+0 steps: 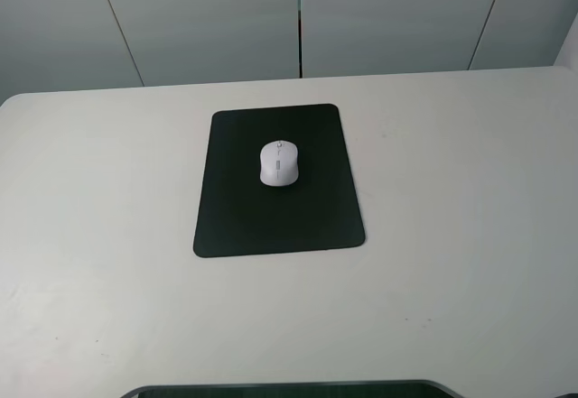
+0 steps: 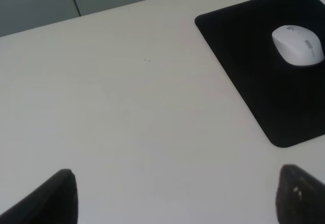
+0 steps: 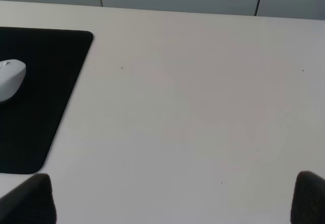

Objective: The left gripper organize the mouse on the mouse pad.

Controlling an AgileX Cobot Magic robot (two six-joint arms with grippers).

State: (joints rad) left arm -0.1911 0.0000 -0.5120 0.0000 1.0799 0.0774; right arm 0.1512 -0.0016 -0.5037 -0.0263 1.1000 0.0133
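Observation:
The white mouse lies on the black mouse pad, in the pad's far half, near its middle line. The left wrist view shows the same mouse and pad off to one side. My left gripper hovers over bare table well away from the pad, its two fingertips wide apart: open, holding nothing. My right gripper also stands open over bare table, with the mouse and pad at that view's edge. Neither gripper appears in the exterior high view.
The pale table stretches to a grey panelled wall at the back. A dark curved edge shows at the table's near side.

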